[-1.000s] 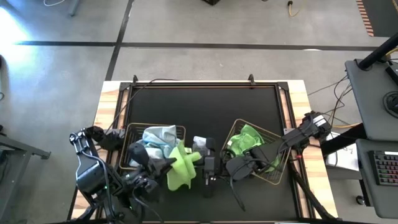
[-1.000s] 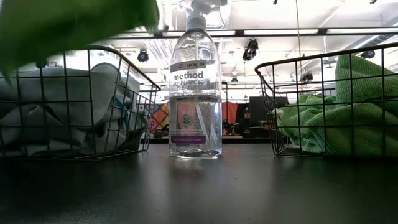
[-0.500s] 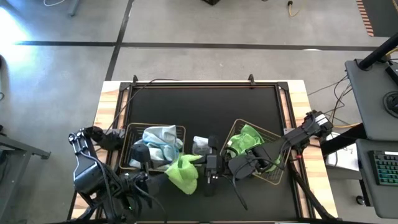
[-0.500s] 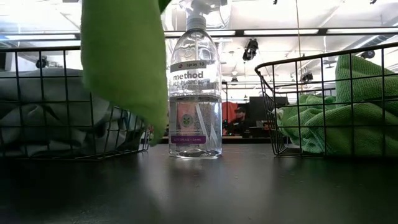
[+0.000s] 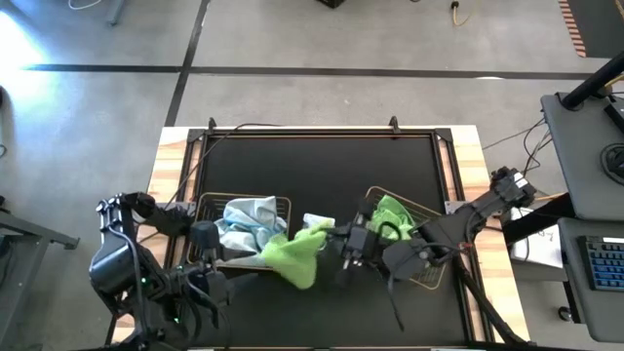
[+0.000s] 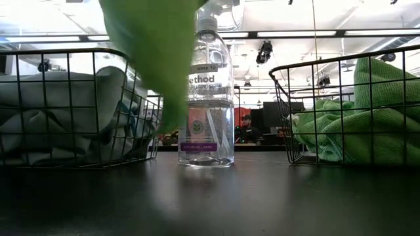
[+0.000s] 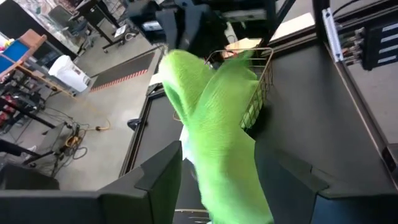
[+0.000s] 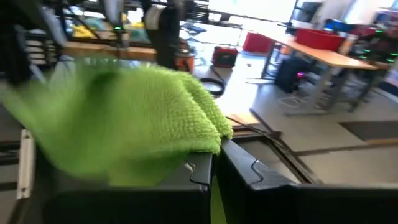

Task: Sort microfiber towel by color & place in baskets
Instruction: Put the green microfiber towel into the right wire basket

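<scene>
Seen from above, a black bench (image 5: 322, 175) carries two shallow bronze wire-mesh baskets. The left basket (image 5: 278, 205) holds pale blue microfiber towels (image 5: 244, 216); the right basket (image 5: 429, 278) holds lime green microfiber towels (image 5: 393, 213). A clear plastic spray bottle (image 6: 210, 98) stands between the baskets. The right arm reaches from the bench's right edge across the right basket toward the middle, its right gripper (image 5: 343, 240) with jaws clamped shut on one edge of a lime green towel (image 5: 297, 255) that hangs above the bench between the baskets. The left arm is folded low at the bench's front left corner, its left gripper (image 7: 217, 186) pointing toward the hanging towel, jaws part open on either side of the cloth without pinching it.
</scene>
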Tool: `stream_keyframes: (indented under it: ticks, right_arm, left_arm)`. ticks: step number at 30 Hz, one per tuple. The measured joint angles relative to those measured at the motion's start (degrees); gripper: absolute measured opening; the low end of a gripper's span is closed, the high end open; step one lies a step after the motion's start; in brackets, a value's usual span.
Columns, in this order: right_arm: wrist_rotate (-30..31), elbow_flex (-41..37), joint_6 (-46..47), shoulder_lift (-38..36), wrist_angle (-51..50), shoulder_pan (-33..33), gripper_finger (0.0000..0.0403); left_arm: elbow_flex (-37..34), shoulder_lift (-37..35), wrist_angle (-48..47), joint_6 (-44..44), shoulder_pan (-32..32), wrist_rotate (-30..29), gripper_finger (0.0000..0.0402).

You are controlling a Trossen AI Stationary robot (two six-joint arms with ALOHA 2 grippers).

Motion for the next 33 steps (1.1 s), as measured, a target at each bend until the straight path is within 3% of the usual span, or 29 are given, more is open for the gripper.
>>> stream_keyframes:
  ticks: [6,16,22,33]
  right_arm:
    - [10.5,0.0,7.3,-4.7,-11.8,2.9,0.0009]
    - [26.9,0.0,30.1,-12.7,-35.2,10.0,0.0009]
    - [30.1,0.0,38.7,-15.9,-40.6,14.0,0.0009]
    - [30.3,0.0,38.0,-16.1,-40.6,19.4,0.0009]
  left_arm:
    - [0.0,-0.5,0.0,-0.4,-0.8,0.0,0.0185]
    - [-0.1,-1.3,0.0,-0.4,-1.4,1.5,0.0185]
    - [-0.1,-2.8,0.0,-0.4,-1.4,1.5,0.0185]
    - [-0.1,-5.2,0.0,-0.4,-1.5,1.5,0.0185]
